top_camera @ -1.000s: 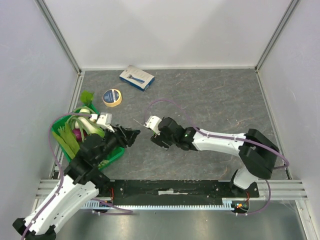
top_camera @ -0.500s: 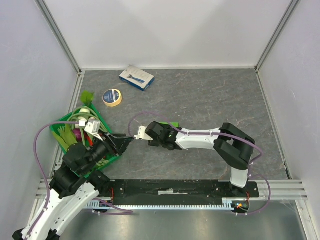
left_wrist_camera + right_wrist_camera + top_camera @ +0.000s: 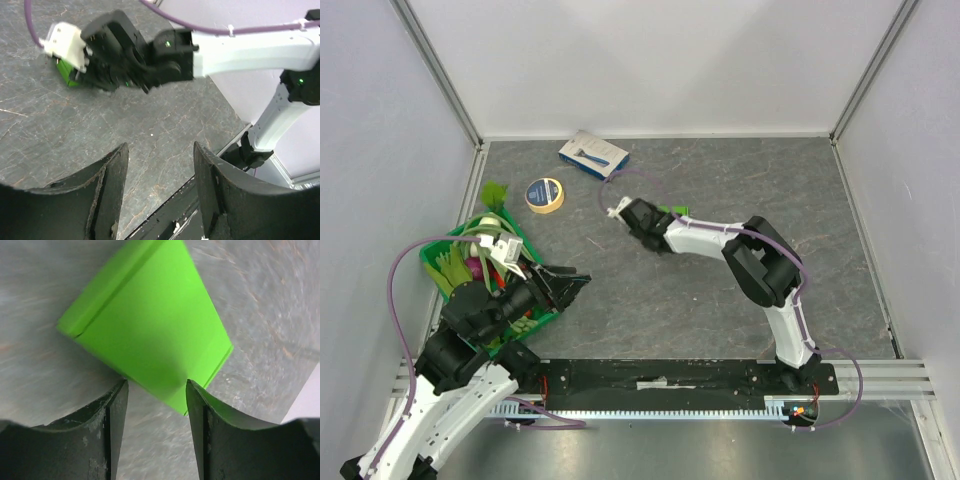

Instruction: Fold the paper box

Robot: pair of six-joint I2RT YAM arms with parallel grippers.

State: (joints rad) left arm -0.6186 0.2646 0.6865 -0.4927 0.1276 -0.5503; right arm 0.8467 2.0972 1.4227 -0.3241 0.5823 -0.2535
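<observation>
Right end effector (image 3: 155,388) advanced over paper box (image 3: 150,320), jaws apart

The box (image 3: 145,325) is thin lime-green card, matt and smooth, with a clean crease along one edge. The table (image 3: 740,180) looks like grey veined stone with a dull finish. The right fingers (image 3: 100,440) are black plastic, matt and a little scratched. The left fingers (image 3: 100,200) look the same. The arm shell (image 3: 700,238) is white plastic with a light shine. The cable (image 3: 210,31) is smooth purple plastic. The rail (image 3: 880,375) is bare, pale metal.
</observation>
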